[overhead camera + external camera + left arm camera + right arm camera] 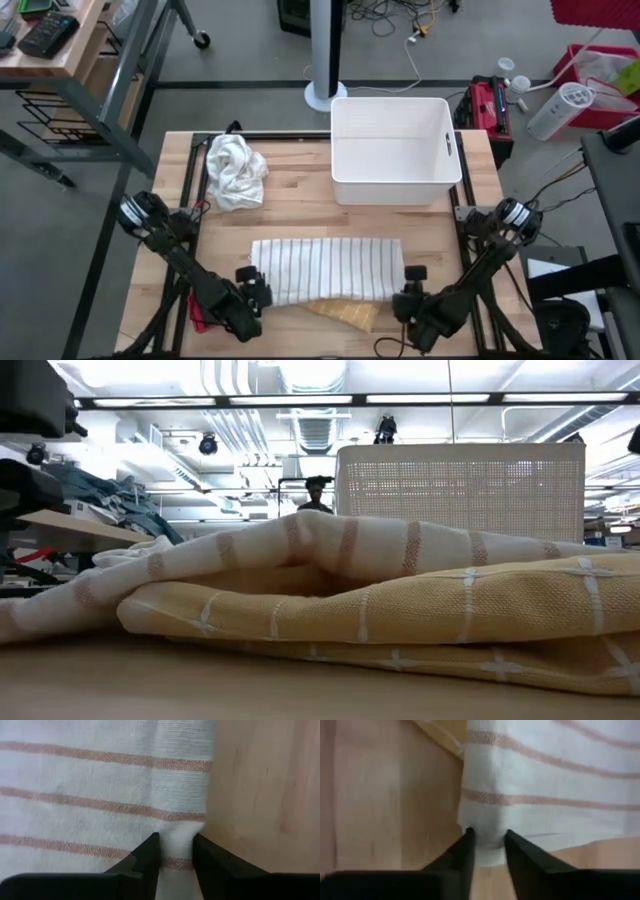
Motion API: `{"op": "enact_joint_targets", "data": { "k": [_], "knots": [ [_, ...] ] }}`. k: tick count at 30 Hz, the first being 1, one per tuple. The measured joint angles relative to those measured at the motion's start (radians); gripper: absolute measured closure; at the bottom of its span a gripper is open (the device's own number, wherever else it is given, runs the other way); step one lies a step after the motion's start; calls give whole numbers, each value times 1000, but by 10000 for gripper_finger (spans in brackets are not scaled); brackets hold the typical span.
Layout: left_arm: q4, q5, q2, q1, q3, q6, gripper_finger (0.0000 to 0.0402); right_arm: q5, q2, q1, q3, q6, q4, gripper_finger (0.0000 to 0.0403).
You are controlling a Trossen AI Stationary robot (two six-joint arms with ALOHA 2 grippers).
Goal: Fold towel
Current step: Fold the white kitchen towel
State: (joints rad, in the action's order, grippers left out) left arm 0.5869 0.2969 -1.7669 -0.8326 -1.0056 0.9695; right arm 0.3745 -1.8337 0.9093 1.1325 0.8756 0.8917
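A white towel with thin brown stripes (325, 268) lies spread flat on the wooden table, its near part resting on a yellow checked towel (345, 315). In the low view the striped towel (330, 545) drapes over the yellow towel (450, 600). My left gripper (258, 288) is at the striped towel's left edge, close to the near corner, not yet shut on cloth. My right gripper (410, 290) is at its near right corner, also not yet shut on cloth. My left gripper has the striped towel's left edge (177, 832) between its two parted fingers, coming steeply from above. The cloth puckers in toward the fingers (150, 855). The towel lies on the table; one layer or several, I cannot tell. My right gripper has the striped towel's near right corner (487, 832) between its two parted fingers (512, 852), coming steeply from above. The cloth bunches slightly between the fingers. The rest of the towel lies flat on the table.
A white plastic bin (395, 150) stands at the far right of the table. A crumpled white cloth (235, 170) lies at the far left. Bare wood shows between the towel and the bin.
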Motion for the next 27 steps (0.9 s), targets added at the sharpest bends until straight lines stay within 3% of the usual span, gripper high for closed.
{"op": "enact_joint_targets", "data": {
  "k": [3, 10, 18, 27],
  "knots": [
    [7, -46, 7, -3, 4, 10, 324, -92, 5, -8, -22, -6, 10, 384],
    [-2, -91, 19, -5, 5, 39, 361, -175, 10, -2, -39, 38, 63, 400],
    [-13, -138, 34, -7, 5, 43, 374, -164, 72, 30, 29, 140, 130, 363],
    [-24, -138, 82, -17, 6, 36, 360, -39, 189, 89, 52, 362, 170, 311]
  ]
}}
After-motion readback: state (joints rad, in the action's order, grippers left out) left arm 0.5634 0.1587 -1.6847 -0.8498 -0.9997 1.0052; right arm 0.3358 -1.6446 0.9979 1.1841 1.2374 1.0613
